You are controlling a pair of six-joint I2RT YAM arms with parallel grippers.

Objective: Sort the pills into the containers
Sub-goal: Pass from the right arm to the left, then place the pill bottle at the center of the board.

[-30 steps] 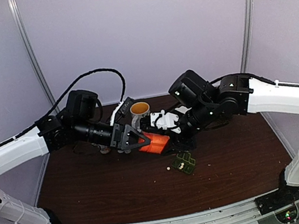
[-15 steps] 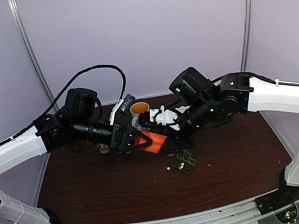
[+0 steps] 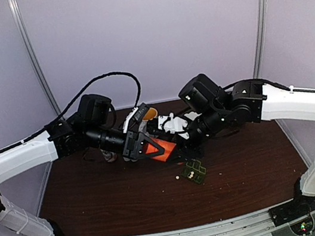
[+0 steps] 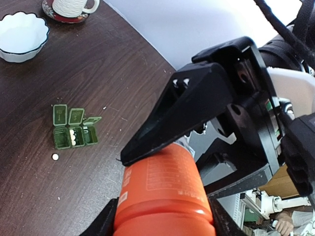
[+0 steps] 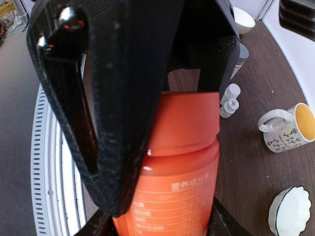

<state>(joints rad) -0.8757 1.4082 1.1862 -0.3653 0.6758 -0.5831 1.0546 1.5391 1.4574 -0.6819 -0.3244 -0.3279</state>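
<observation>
Pills (image 4: 73, 136), small and white, sit in the middle compartment of the green pill box (image 4: 74, 129), which lies on the dark counter (image 3: 98, 194) with its three lids flipped open. One loose pill (image 4: 55, 157) rests on the counter just beside the box, not touching it. Above the box and somewhat toward the back of the counter, an orange bottle (image 3: 164, 148) hangs tilted in the air between both arms. The left end effector (image 3: 148, 146) is partly closed around the bottle's cap end, a finger on either side. The right end effector (image 3: 171, 132) is likewise partly closed, clamped on the bottle's labelled body. Beyond the box, past the bottle, stands a mug (image 5: 285, 129) with a yellow inside, near two small white bottles (image 5: 230, 101). A white scalloped bowl (image 4: 22, 34) sits well apart from the box.
</observation>
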